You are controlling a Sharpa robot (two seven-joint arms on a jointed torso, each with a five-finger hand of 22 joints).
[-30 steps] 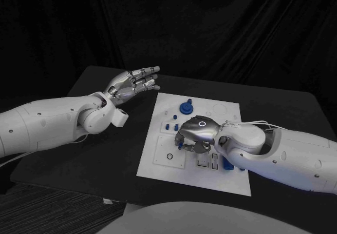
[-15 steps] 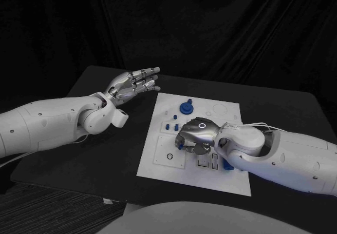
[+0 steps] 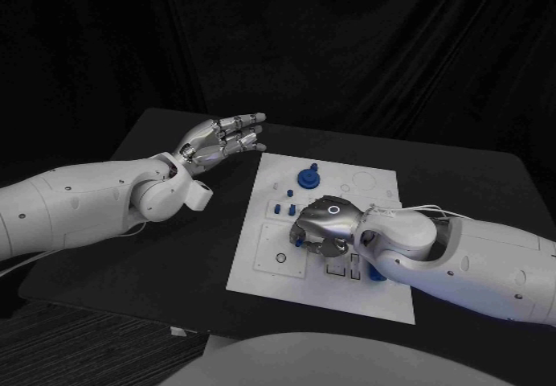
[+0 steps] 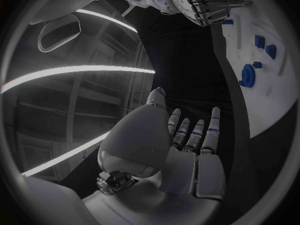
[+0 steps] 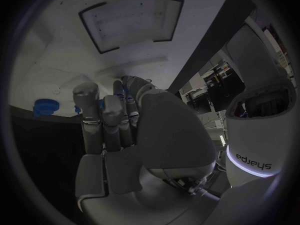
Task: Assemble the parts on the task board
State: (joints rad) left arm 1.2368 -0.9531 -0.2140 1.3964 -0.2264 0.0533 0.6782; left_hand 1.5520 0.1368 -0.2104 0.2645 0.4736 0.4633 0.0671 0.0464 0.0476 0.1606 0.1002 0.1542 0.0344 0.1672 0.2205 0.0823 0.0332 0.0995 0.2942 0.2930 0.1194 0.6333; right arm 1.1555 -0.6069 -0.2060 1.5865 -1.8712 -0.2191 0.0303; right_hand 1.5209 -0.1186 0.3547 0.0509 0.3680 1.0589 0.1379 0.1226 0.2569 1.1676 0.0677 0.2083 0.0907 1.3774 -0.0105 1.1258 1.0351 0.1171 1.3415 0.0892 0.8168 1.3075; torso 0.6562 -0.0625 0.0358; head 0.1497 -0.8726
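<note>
The task board (image 3: pixel 330 285) is laid in the middle of the counter (image 3: pixel 173 265), nearer its front edge than its back. The left hand (image 3: pixel 220 138) is held above the counter beyond the board's back left corner, apart from the board. The right hand (image 3: pixel 325 225) is placed over the board's middle. A gear-like part (image 3: pixel 308 176) is stood on the board behind the right hand, toward the back edge. Small parts (image 3: pixel 280 209) are set on the board just left of the right hand.

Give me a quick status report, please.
Left robot hand open, raised beside task board. Right robot hand curled low over board; hold on blue part unclear. Nothing obstructing.
</note>
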